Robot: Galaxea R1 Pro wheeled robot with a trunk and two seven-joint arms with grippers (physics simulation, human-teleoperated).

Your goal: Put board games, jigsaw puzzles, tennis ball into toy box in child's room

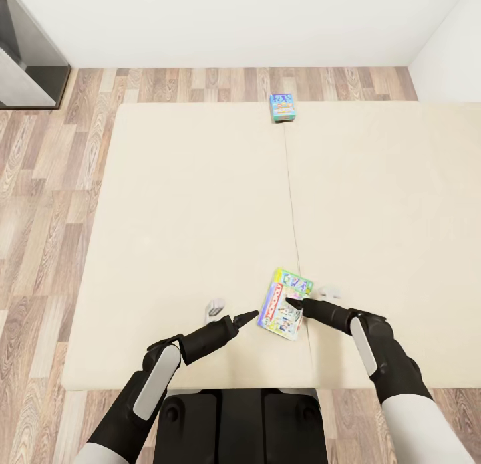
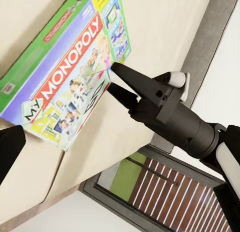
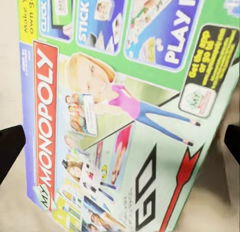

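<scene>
Now, going left to right across the bed [image 1: 187, 203]: the left pincer [image 1: 248, 316] hangs over the cream mattress near its front edge, fingers spread wide open just beside the Monopoly box [image 1: 285, 303], holding nothing; whether it touches the box I cannot tell. The box lies flat near the front edge, straddling the centre seam. Against its other side sits the right pincer [image 1: 298, 305]; in the left wrist view its fingers [image 2: 131, 77] stand slightly apart at the box edge, not yet clamped. The smaller blue game box [image 1: 282, 107] rests well apart at the far edge, on the same seam. To my eye, the risk is that a thin, flat box on soft bedding may skid away, or tilt and slip, if only one side bites.
</scene>
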